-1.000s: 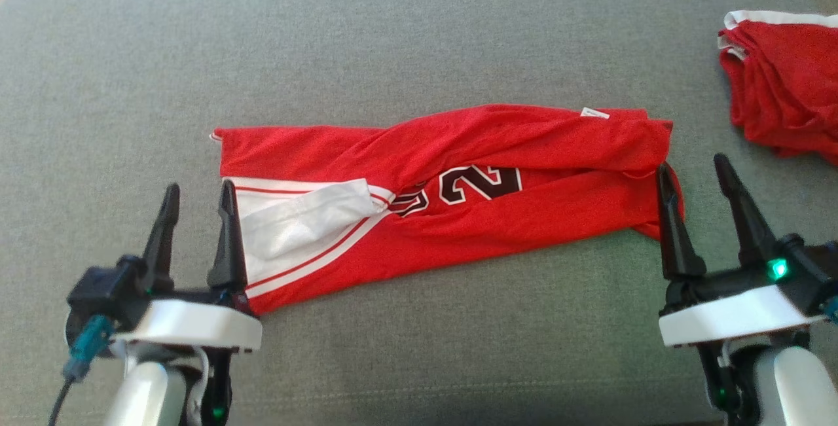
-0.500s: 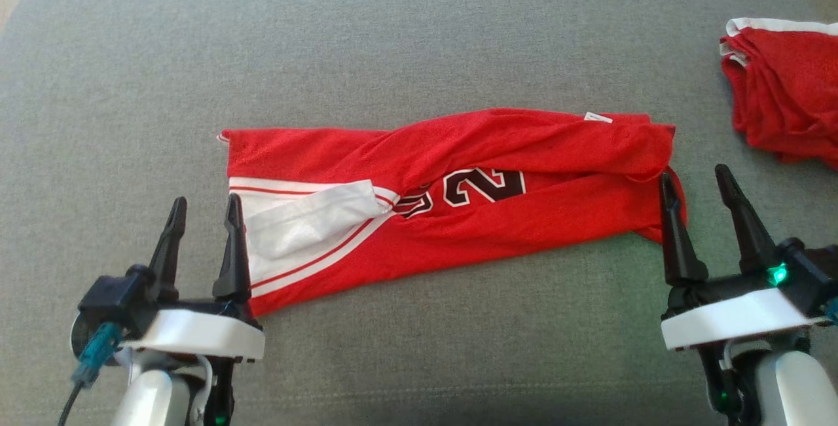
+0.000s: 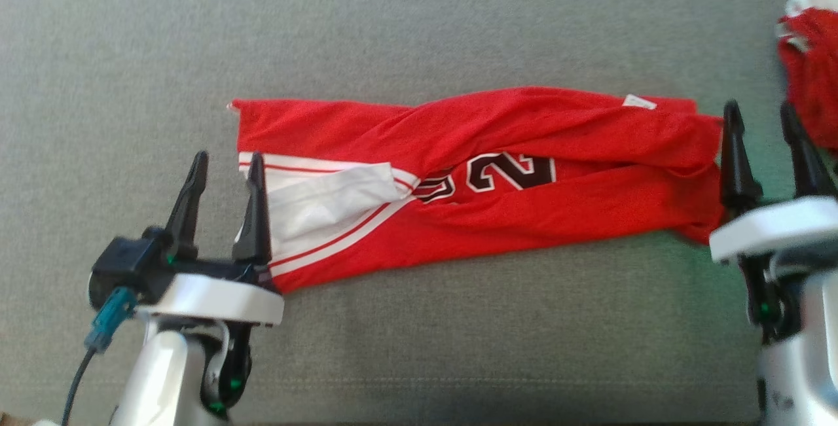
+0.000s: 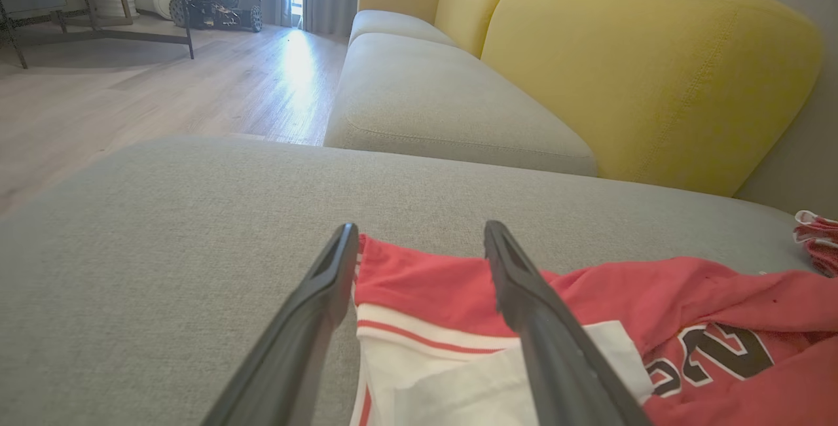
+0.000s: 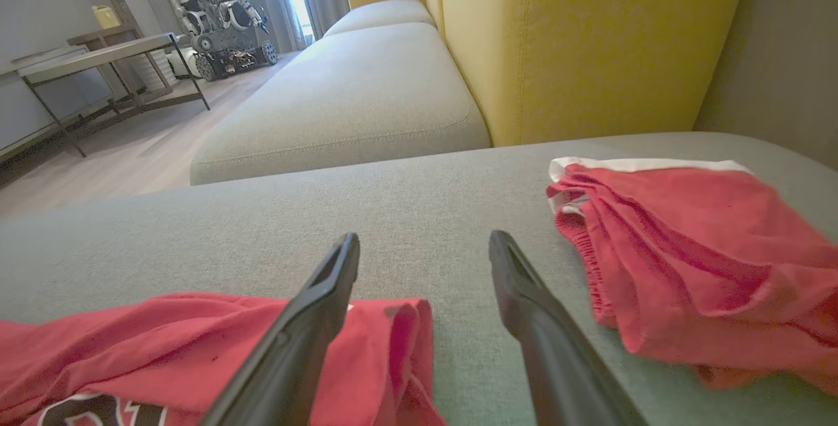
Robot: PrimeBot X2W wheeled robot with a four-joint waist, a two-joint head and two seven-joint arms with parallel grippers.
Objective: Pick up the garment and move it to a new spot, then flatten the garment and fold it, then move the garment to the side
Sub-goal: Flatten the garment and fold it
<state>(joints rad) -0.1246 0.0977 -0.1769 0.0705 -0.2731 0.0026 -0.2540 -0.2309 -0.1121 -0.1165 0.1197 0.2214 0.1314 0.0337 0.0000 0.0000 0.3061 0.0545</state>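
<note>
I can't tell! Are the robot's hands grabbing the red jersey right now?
Left gripper: open, holding nothing, by the red jersey.
Right gripper: open, holding nothing.

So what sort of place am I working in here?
Most likely a living room, or a lab set up like one: a yellow-backed sofa, a wooden floor and a table off to one side. The jersey lies on a grey cushion.

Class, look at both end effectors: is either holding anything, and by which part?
Nothing is held. Both stand open: the left end effector at the jersey's white-trimmed end, the right end effector at its other end.
</note>
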